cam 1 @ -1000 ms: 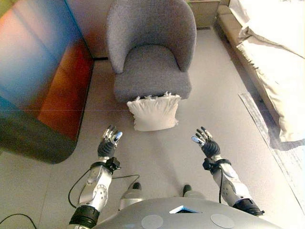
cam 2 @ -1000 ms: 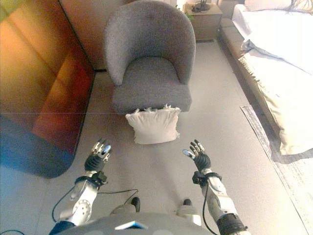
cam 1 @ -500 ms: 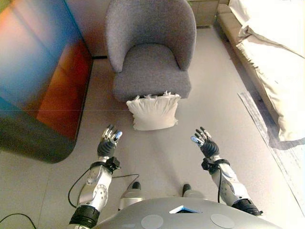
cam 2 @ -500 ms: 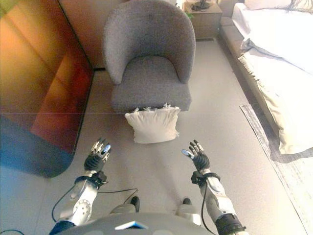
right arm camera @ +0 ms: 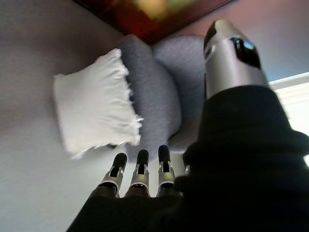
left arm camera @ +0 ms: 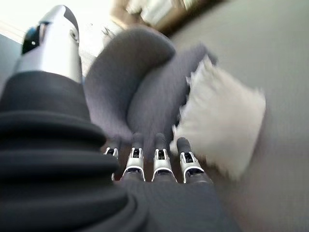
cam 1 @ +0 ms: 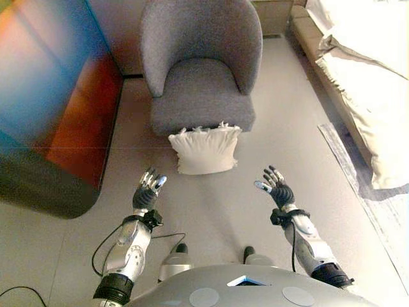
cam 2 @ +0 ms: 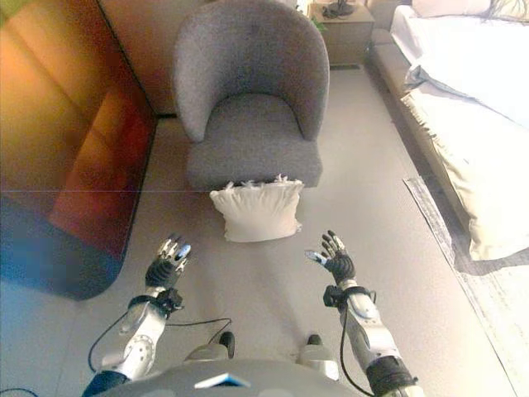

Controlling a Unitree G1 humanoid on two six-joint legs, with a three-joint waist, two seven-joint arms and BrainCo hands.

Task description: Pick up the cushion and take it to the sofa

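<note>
A white fringed cushion stands on the floor, leaning against the front of a grey armchair. It also shows in the left wrist view and the right wrist view. My left hand is open and empty, raised above the floor short of the cushion's left side. My right hand is open and empty, short of the cushion's right side. Both hands are well apart from the cushion.
A bed with pale bedding runs along the right side, with a rug edge on the floor by it. A dark reddish cabinet stands at the left. A small side table is behind the armchair.
Both hands have shifted slightly, the right one a little outward. The cushion has not moved.
</note>
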